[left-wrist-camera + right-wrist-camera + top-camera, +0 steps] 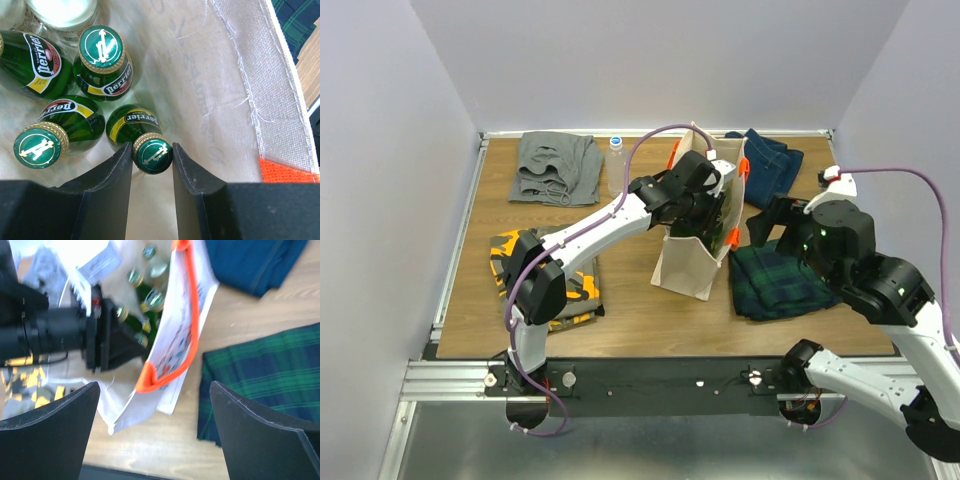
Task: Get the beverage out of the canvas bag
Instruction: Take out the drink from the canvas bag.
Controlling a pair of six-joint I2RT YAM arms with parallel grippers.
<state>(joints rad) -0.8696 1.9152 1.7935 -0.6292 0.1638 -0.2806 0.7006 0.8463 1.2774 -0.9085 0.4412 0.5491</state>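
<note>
The canvas bag [688, 268], cream with orange handles, stands at the table's middle. My left gripper [706, 207] reaches down into its open top. In the left wrist view, the left gripper [152, 149] has its two fingers touching both sides of the gold-rimmed green cap of a green Perrier bottle [131, 121] inside the bag [235, 90]. Three more green bottles [102, 60] and a clear one [62, 10] stand beside it. My right gripper [772, 228] is open and empty to the right of the bag; in its wrist view, it [154, 386] hovers over the bag's orange handle [187, 335].
A clear plastic bottle [616, 163] stands at the back, next to folded grey clothes [557, 167]. Blue jeans [772, 165] lie at the back right, a green plaid cloth [785, 282] under the right arm, and a yellow-black garment [582, 290] at the front left.
</note>
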